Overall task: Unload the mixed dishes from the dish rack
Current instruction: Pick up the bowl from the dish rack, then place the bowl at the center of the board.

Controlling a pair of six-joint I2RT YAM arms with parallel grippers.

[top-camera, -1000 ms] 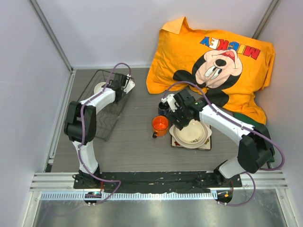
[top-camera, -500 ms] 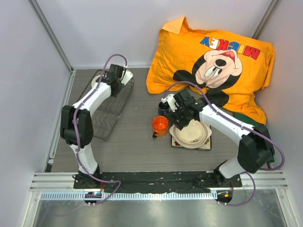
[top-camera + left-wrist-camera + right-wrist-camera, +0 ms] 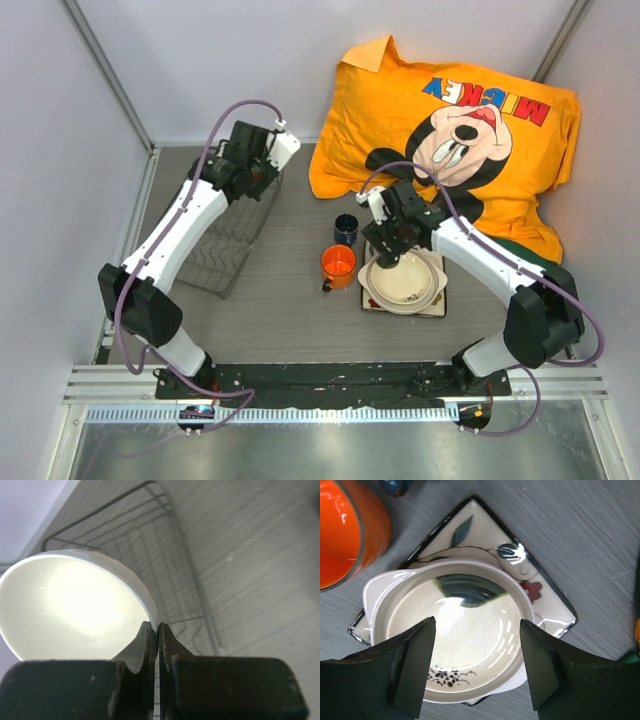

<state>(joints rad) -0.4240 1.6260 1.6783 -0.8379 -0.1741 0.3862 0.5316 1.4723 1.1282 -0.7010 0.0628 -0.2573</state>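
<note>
My left gripper [image 3: 158, 630] is shut on the rim of the small white bowl [image 3: 70, 605] and holds it above the far end of the dark wire dish rack [image 3: 165, 555]. In the top view the gripper [image 3: 245, 172] hides the bowl above the rack [image 3: 215, 265]. My right gripper [image 3: 477, 665] is open and empty just above the large cream bowl [image 3: 455, 630], which sits on the square flowered plate [image 3: 545, 600]. The top view shows this gripper [image 3: 392, 243], the bowl [image 3: 405, 280] and the plate [image 3: 437, 305]. The orange mug [image 3: 338, 264] and the dark-blue cup [image 3: 346, 228] stand left of the plate.
A big orange Mickey pillow [image 3: 450, 120] covers the back right of the table, with something green [image 3: 520, 250] at its near edge. Grey walls close in the left, back and right sides. The rack lies along the left wall.
My left arm has stretched toward the far end of the rack, lifting the small white bowl. My right gripper has shifted only slightly and is still over the cream bowl.
</note>
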